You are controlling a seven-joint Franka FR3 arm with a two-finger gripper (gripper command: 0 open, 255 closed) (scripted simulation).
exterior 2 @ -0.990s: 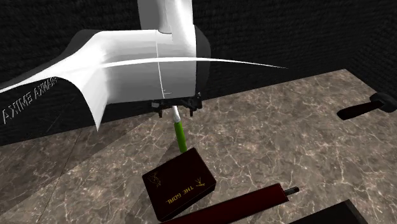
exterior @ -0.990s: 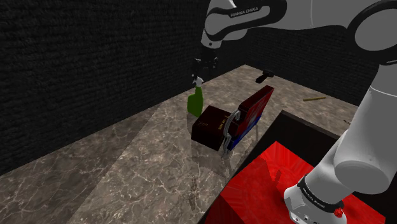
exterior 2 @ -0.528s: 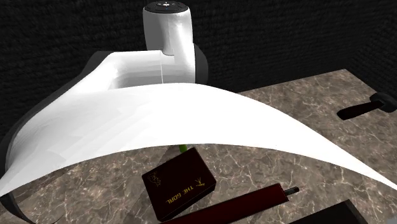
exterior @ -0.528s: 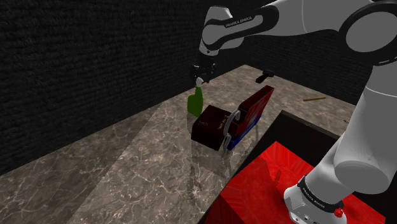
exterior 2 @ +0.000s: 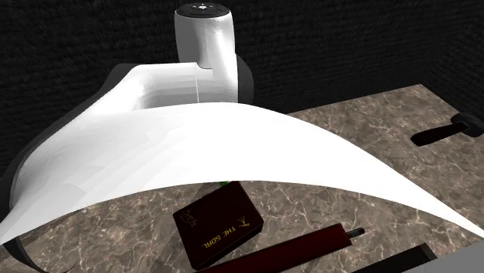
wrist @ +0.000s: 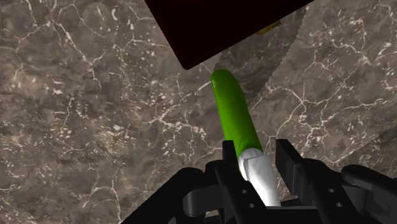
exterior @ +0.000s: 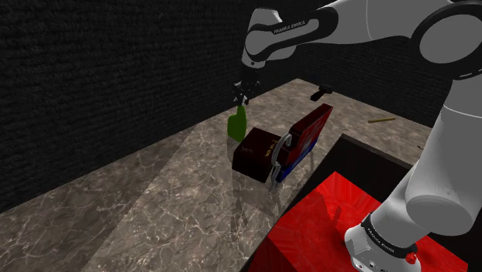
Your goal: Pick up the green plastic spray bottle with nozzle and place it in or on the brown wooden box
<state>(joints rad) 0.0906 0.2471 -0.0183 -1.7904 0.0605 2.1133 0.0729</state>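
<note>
In the wrist view the spray bottle (wrist: 236, 118) ran its nozzle tip out of sight under my gripper (wrist: 257, 167), and the box (wrist: 216, 25) got chopped by the frame edge. My arm (exterior 2: 233, 147) blocked most of the second exterior view, leaving just a green sliver of bottle. The tiny yellowish thing (exterior: 380, 120) on the far counter was too small to tell.

Green plastic spray bottle (exterior: 237, 125) with white nozzle stands upright on marble bench (exterior: 154, 201), just beside dark brown rectangular box (exterior: 255, 152), gold-lettered lid up.
</note>
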